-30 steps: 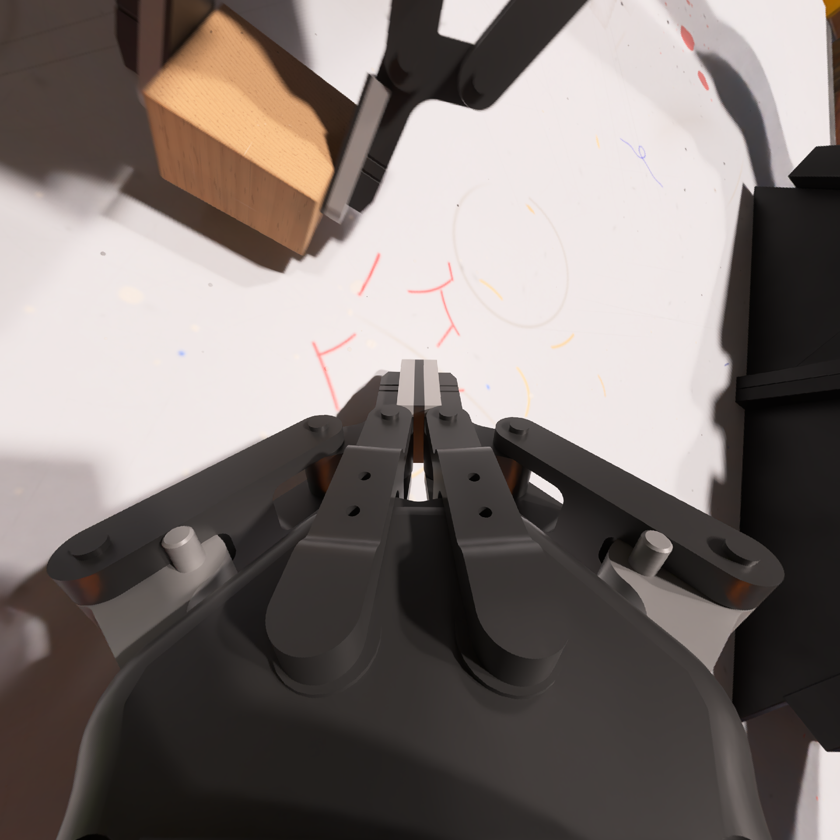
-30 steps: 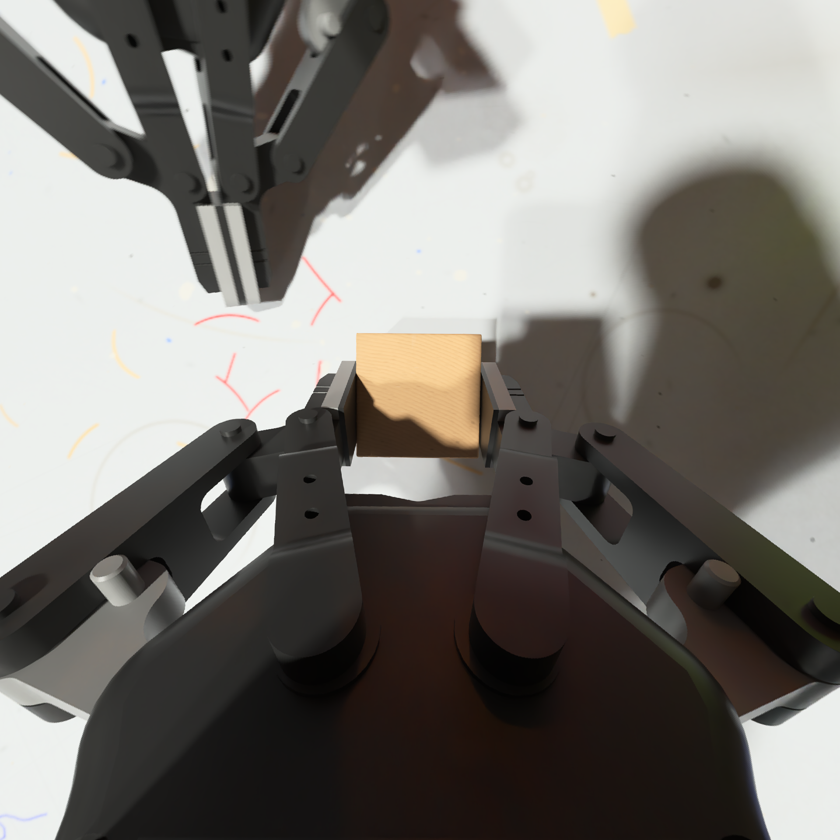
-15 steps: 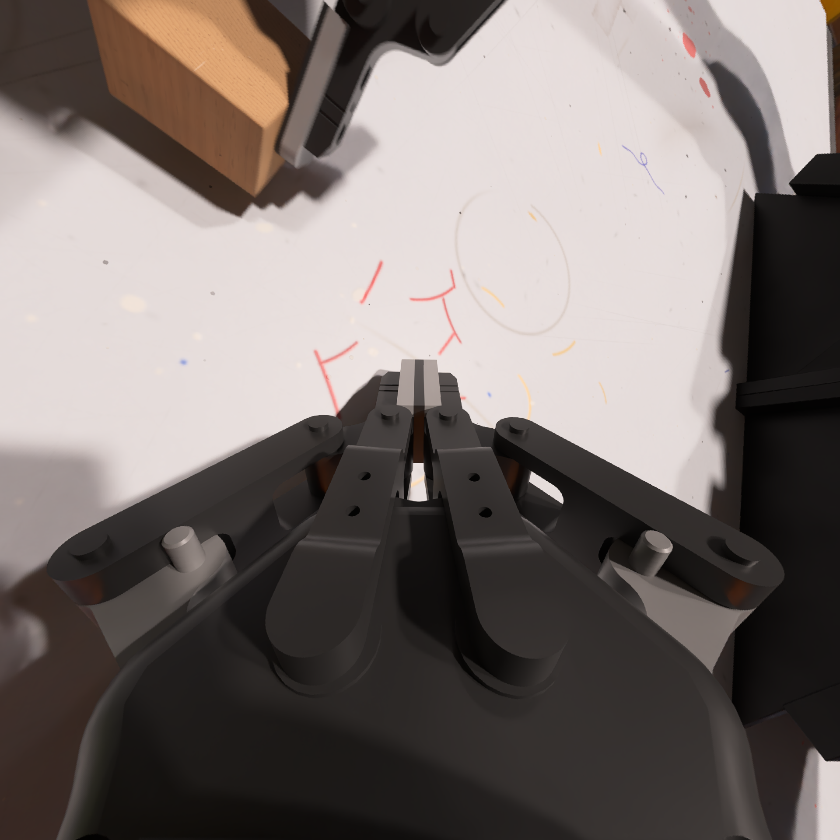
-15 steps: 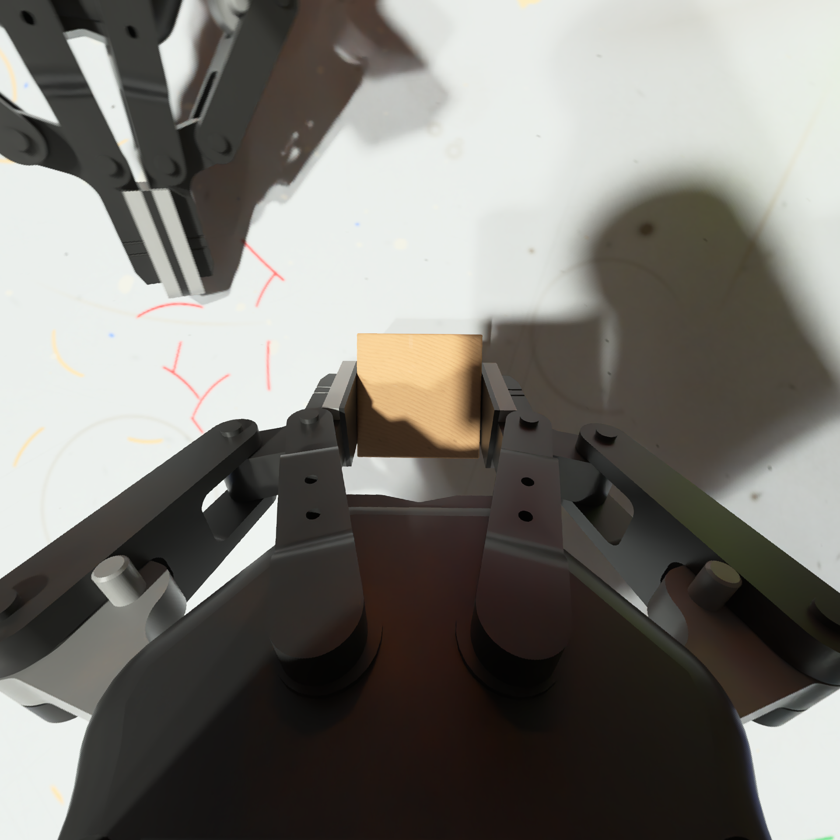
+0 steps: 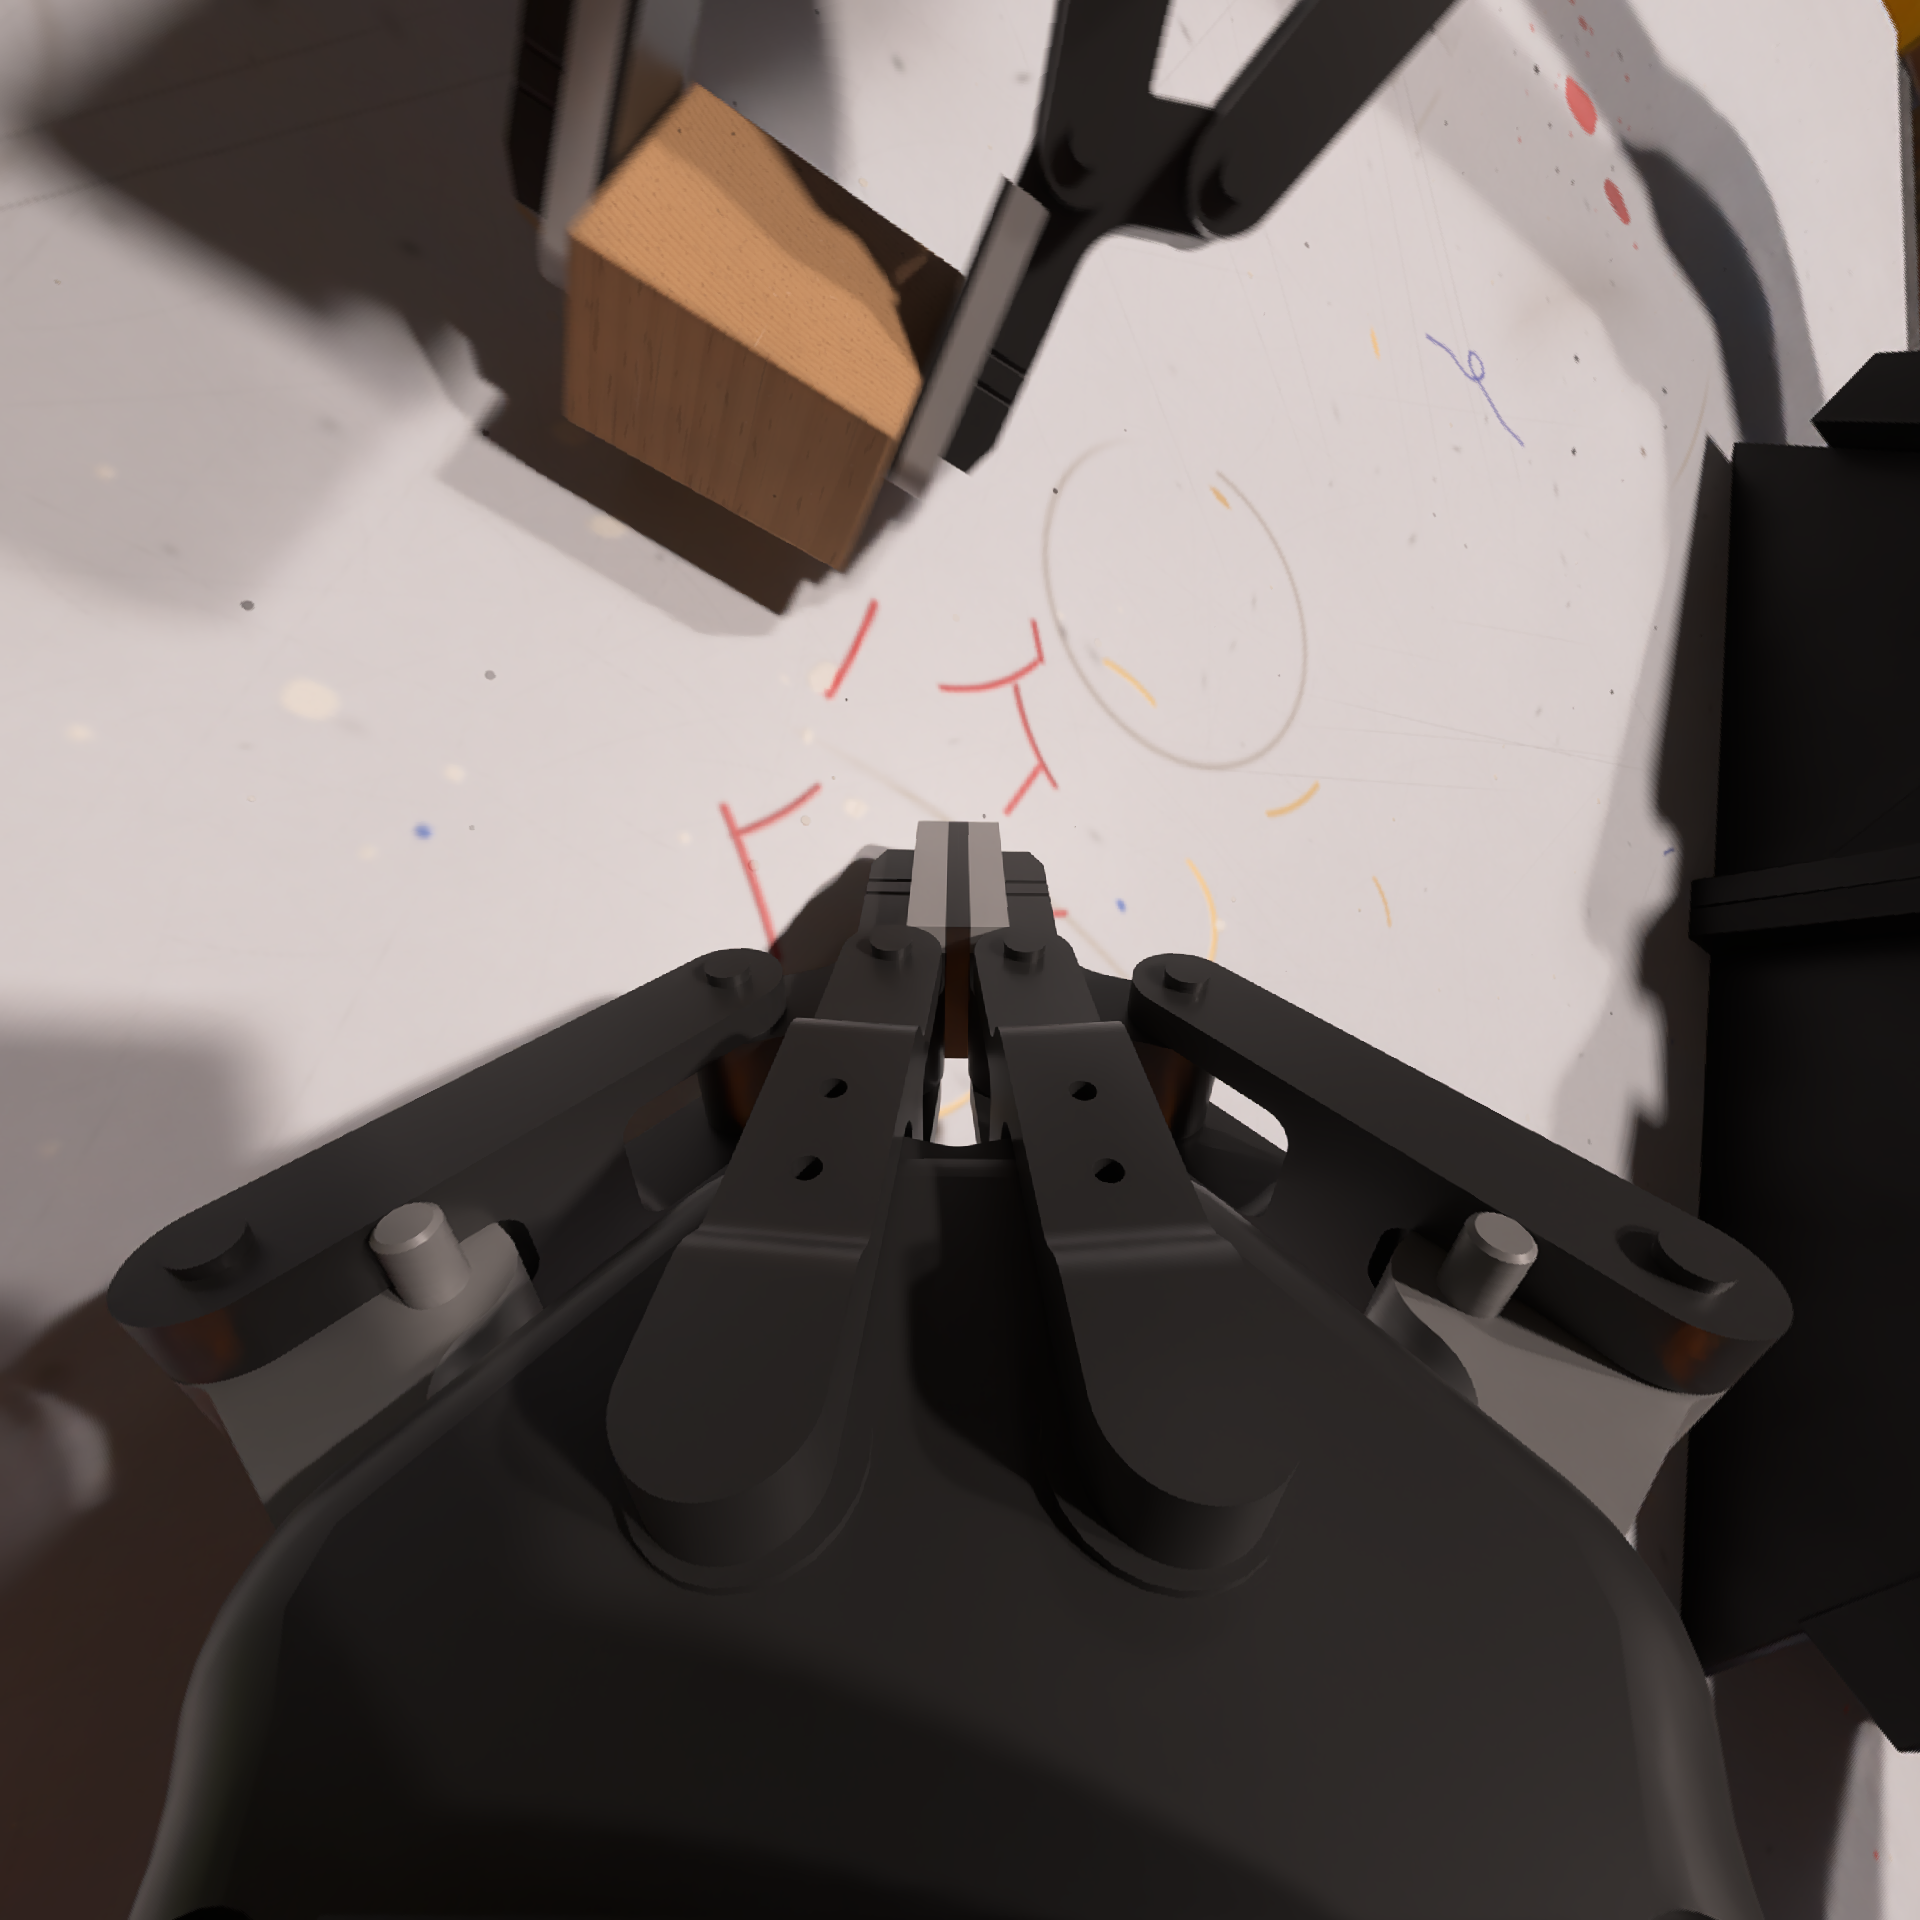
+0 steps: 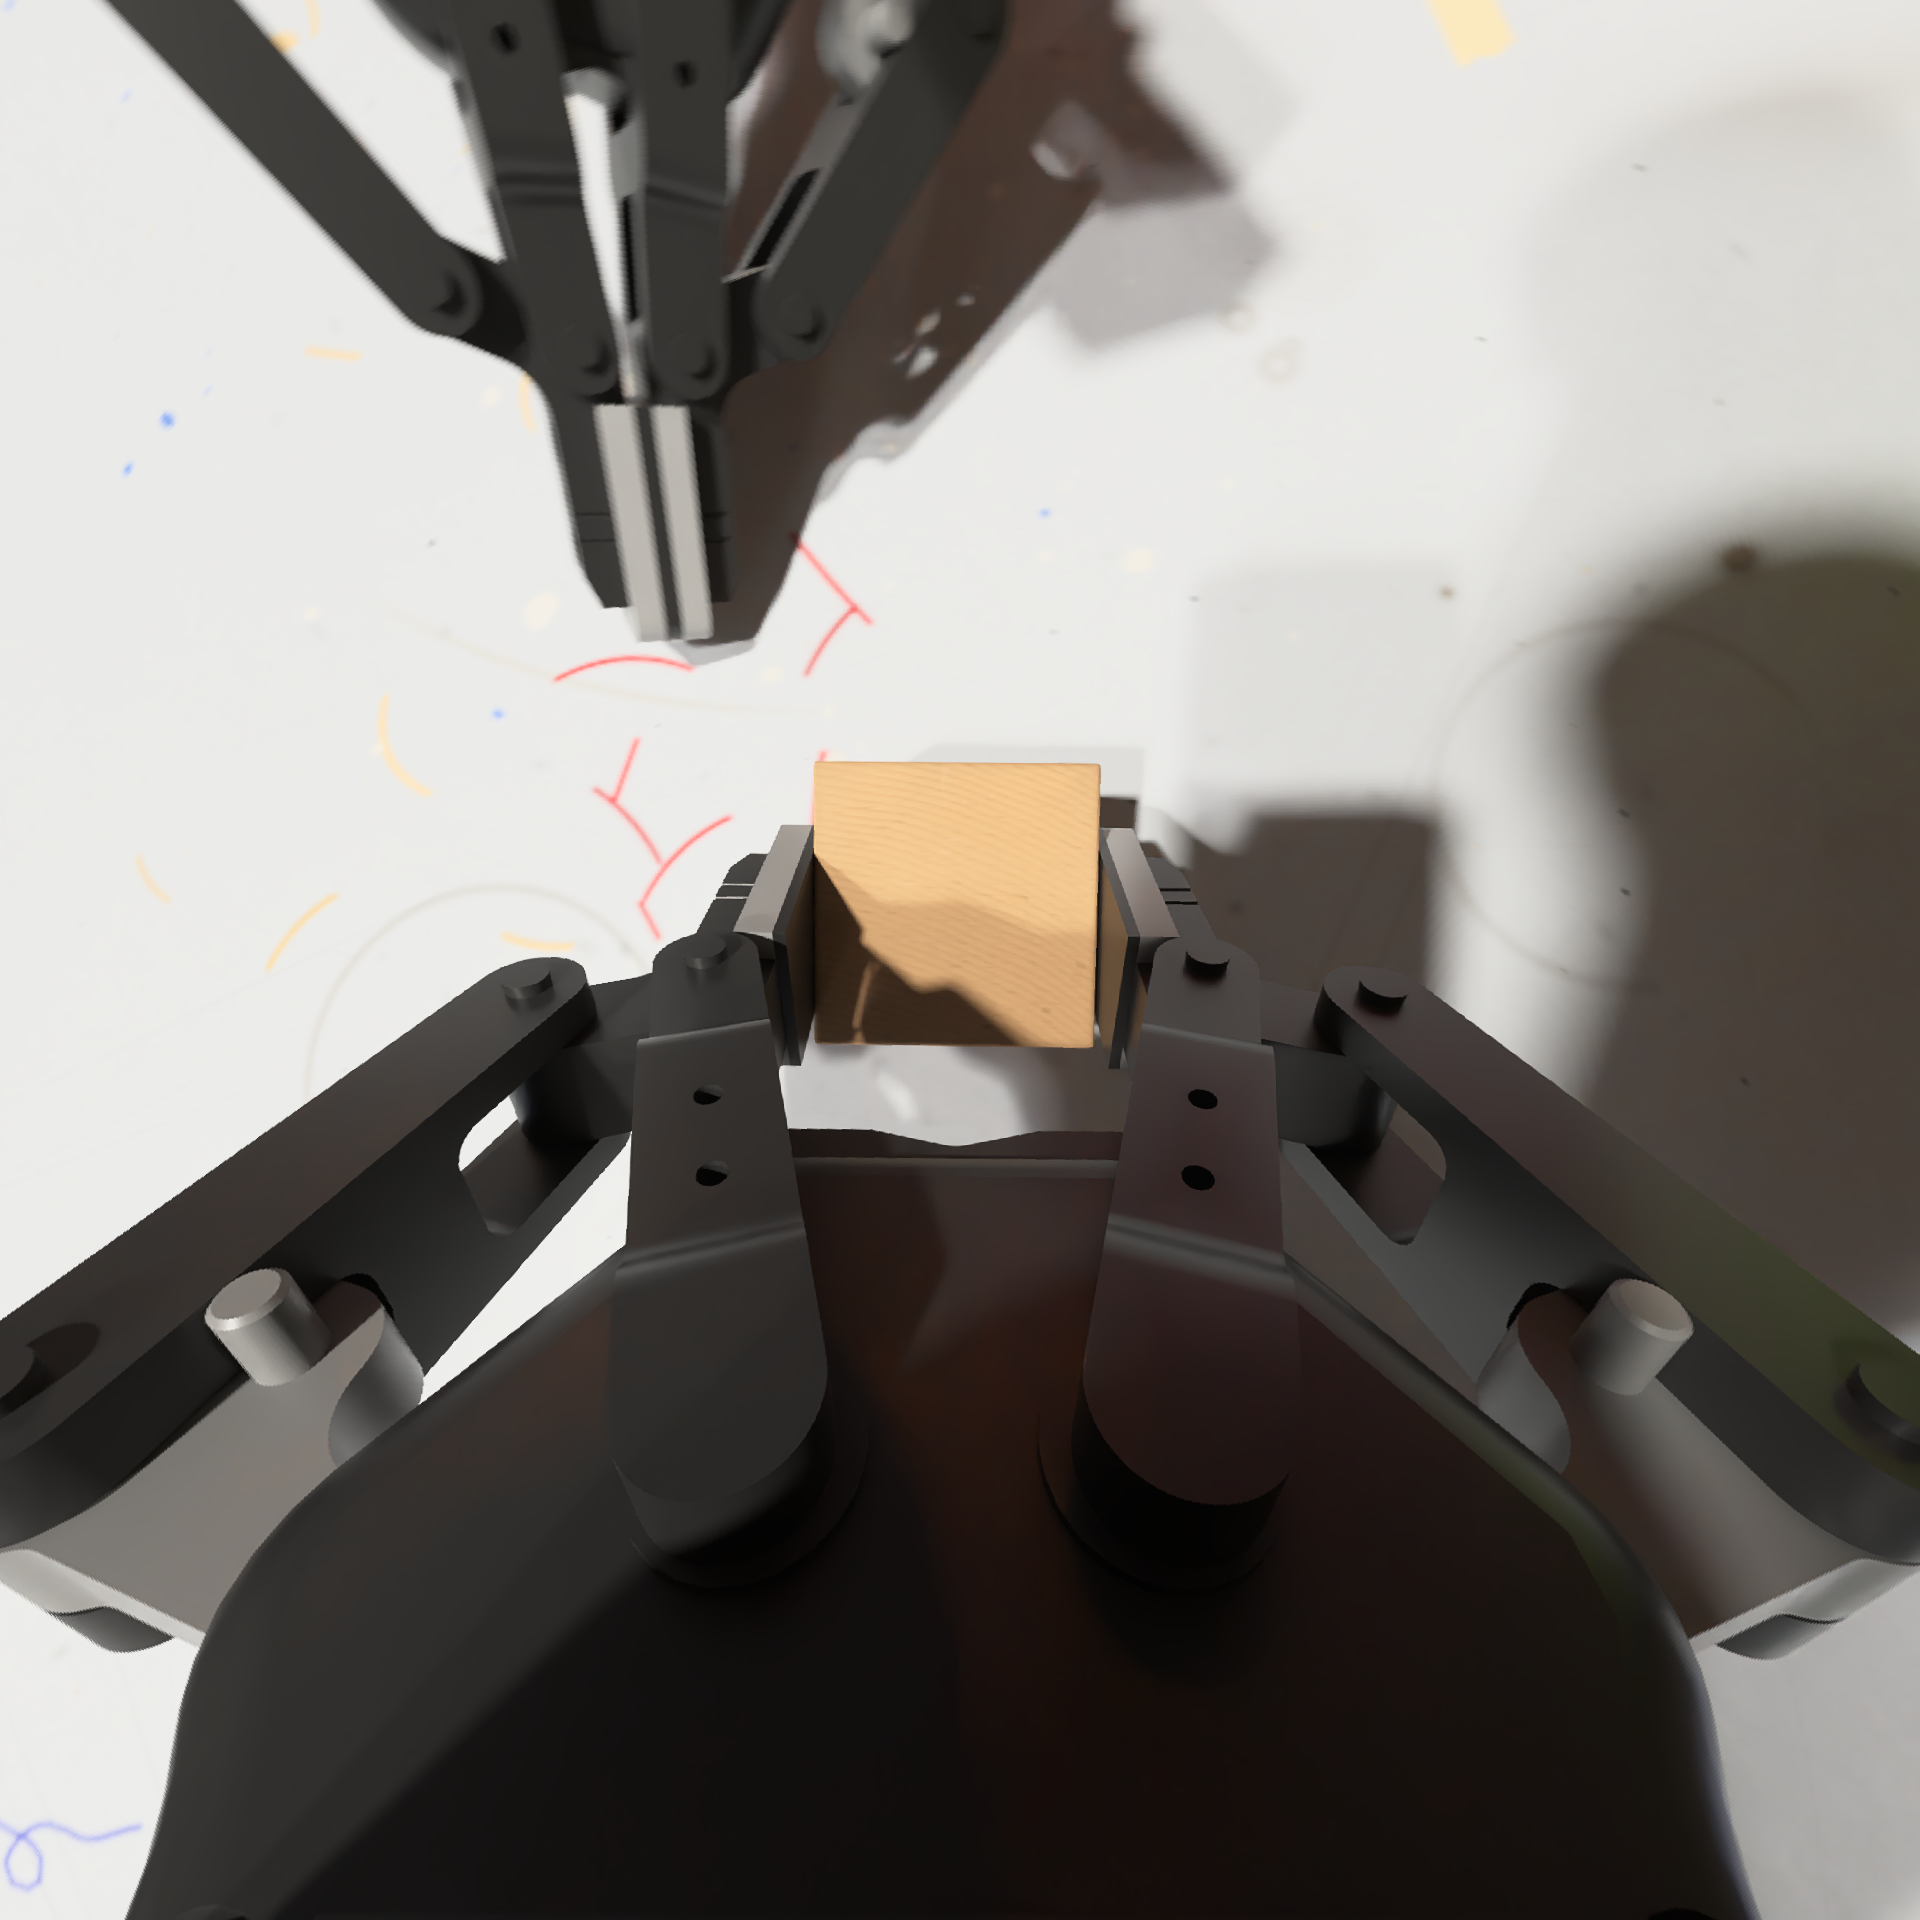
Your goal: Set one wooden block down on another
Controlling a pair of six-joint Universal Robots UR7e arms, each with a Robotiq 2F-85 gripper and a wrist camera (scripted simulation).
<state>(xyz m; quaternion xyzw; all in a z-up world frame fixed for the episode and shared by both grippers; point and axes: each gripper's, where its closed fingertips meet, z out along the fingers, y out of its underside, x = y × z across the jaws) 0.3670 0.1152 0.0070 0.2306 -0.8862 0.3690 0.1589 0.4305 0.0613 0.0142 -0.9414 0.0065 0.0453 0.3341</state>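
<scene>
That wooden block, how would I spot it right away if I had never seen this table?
Start from the white tabletop, scribbled with thin red and yellow marks. Two dark metal grippers are above it; the left gripper has its jaws pressed together on nothing. The wooden block is the pale tan cube clamped between the jaws of the right gripper, the only wooden thing among black metal.

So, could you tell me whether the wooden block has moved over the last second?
Yes. In the left wrist view, the wooden block, clamped in the right gripper, has come back down toward the red marks on the table after drifting away.
</scene>
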